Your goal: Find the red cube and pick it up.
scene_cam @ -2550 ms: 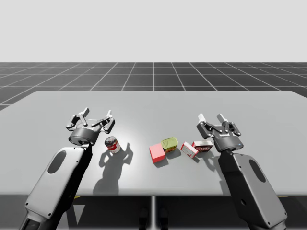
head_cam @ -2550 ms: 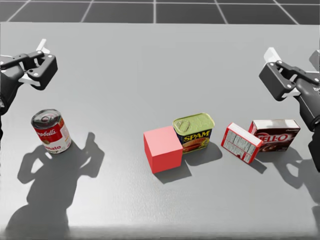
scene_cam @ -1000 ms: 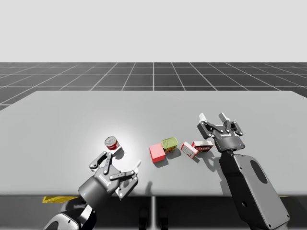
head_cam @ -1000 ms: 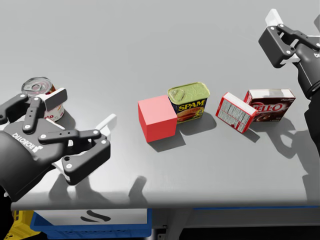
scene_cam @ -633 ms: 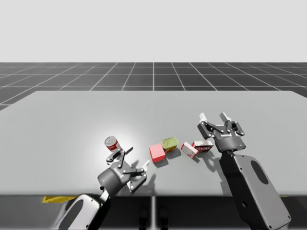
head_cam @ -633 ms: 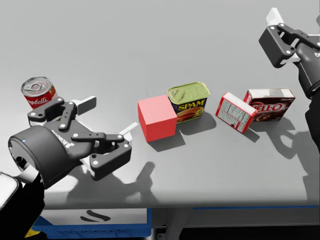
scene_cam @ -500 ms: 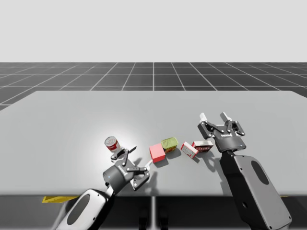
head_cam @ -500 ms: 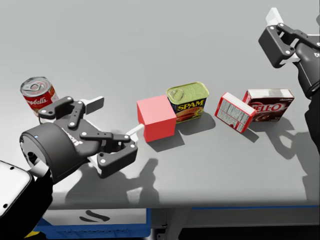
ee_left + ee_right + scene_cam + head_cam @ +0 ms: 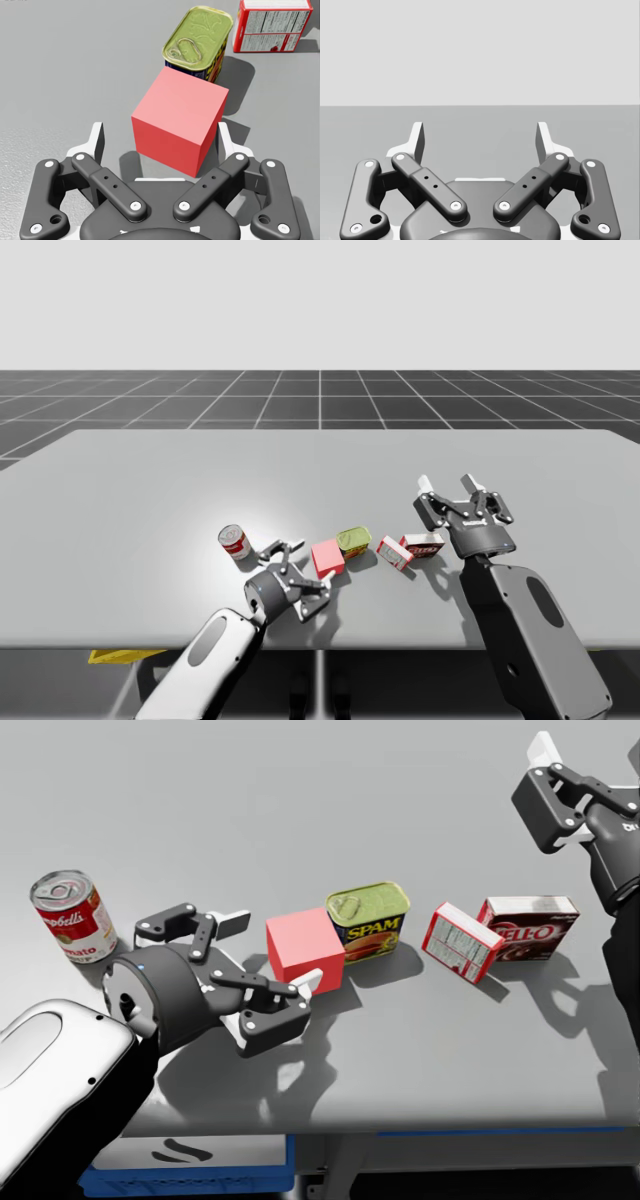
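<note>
Near the front edge of the table [image 9: 300,800], toward its middle, the red cube [image 9: 305,952] is found resting flat. A green-lidded tin [image 9: 368,923] is set just beyond it, so close that contact between the two cannot be ruled out. The left gripper [image 9: 160,140] is positioned low at the cube's near side with its jaws spread wide. In the left wrist view the cube's near part is seen between the fingers, one finger close beside a face and the other apart from it, so nothing is pinched yet. The right gripper [image 9: 446,483] is held above the table near a dark red box [image 9: 528,928] and a red-and-white box [image 9: 458,942], its jaws likewise spread and empty. A red-and-white round can [image 9: 66,915] is seen standing well apart, on the far side of the left arm. The step in hand is judged to be the final approach for the grasp: the cube is located, the lift not begun. For the next move a slightly deeper advance is called for, so that two opposite faces are covered, followed by an even closing. Since the cube is turned somewhat askew to the fingers, a small wrist turn may be needed, lest it be twisted or shoved against the tin.
</note>
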